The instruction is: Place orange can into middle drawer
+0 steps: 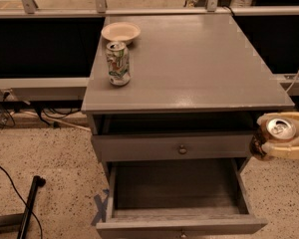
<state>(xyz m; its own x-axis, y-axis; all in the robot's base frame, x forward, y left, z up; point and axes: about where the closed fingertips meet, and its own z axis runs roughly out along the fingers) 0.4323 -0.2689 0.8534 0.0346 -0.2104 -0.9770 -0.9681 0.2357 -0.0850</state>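
Note:
The orange can [278, 131] shows its silver top with pull tab and stands upright between the cream fingers [289, 151] of my gripper [284, 136], at the right edge of the view. My gripper is shut on the can and holds it just right of the cabinet, level with the upper drawer front [174, 147]. The middle drawer [179, 225] is pulled open below and left of the can. Its plank bottom is bare and its knob shows at the bottom edge.
On the grey cabinet top [189, 63] stand a white-and-green can [118, 62] and a small pale bowl [120, 32] at the back left. A black rod [29, 205] and cables lie on the speckled floor at left. Blue tape marks the floor by the drawer's left corner.

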